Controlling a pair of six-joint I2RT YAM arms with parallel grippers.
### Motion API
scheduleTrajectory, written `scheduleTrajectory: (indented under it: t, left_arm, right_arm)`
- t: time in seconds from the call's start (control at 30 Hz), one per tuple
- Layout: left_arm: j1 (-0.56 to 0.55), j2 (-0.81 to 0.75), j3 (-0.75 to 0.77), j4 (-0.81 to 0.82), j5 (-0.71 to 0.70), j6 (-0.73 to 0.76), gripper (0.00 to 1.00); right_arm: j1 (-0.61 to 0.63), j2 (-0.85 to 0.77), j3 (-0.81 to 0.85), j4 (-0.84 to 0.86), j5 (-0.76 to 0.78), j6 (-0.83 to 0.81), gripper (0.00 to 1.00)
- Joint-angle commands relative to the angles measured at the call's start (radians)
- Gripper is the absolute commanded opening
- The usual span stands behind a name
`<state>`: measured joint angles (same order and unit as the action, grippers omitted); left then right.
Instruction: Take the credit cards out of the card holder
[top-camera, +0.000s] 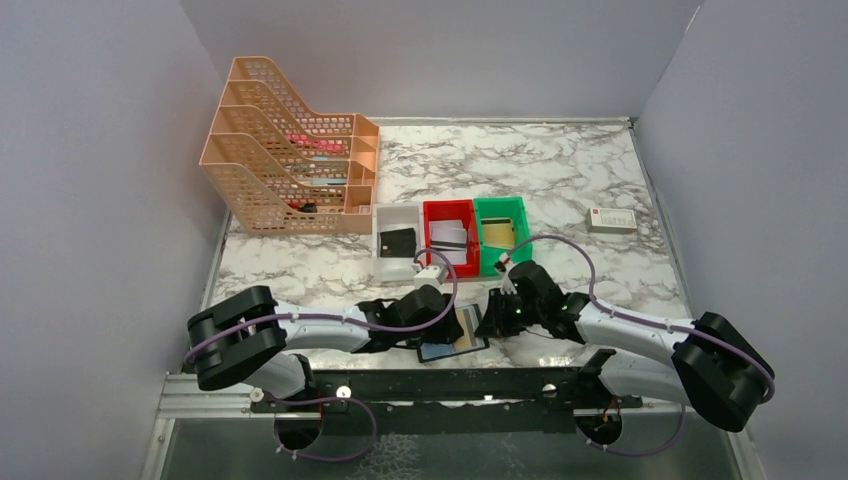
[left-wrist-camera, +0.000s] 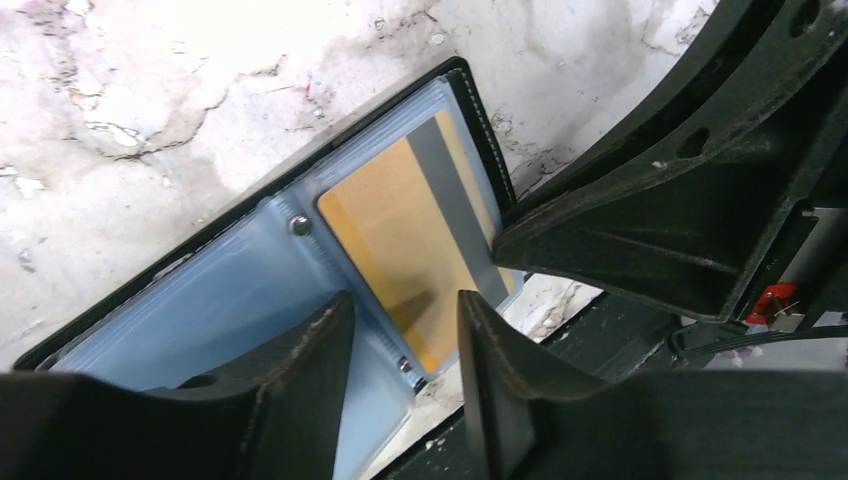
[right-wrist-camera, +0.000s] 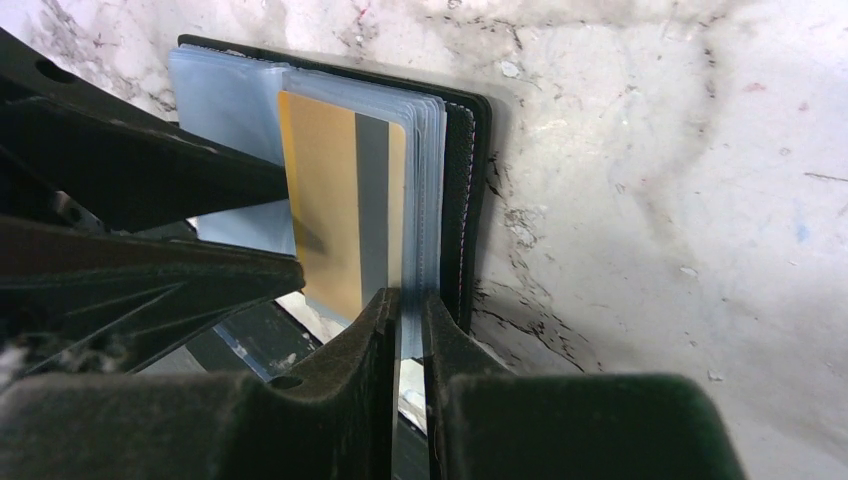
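While the card holder (top-camera: 452, 340) lies open at six o'clock on the worktop (top-camera: 600, 170), right jaws pinch its clear sleeves and left jaws stand half-open over the gold credit card (left-wrist-camera: 410, 240). Catching sleeve with card could drag the holder off.

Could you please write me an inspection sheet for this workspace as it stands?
Surface: marble table, veined, no spills seen.
Job's things: card holder lies open at the near edge; gold card on its clear sleeves.
Clutter: orange file tray; white bin, red bin, green bin; white box.
Grippers: left gripper open over the card; right gripper pinching the holder's sleeve edge.
Cables: purple cables loop along both arms.
Surroundings: grey walls on three sides.
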<state>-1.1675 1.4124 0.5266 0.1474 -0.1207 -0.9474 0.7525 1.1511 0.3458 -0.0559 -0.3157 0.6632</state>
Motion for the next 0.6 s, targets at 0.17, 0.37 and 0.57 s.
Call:
scheduleTrajectory:
  t: [0.17, 0.37, 0.57]
  left_arm:
    - [-0.009, 0.045, -0.063, 0.128, 0.000, -0.077, 0.37]
    - [-0.008, 0.006, -0.104, 0.157, -0.015, -0.101, 0.30]
    - [-0.009, -0.003, -0.122, 0.209, 0.005, -0.101, 0.22]
  right_arm:
    - [0.004, 0.042, -0.035, 0.051, -0.046, 0.010, 0.15]
    - [0.004, 0.048, -0.042, 0.061, -0.050, 0.014, 0.15]
    - [0.004, 0.061, -0.046, 0.086, -0.069, 0.019, 0.15]
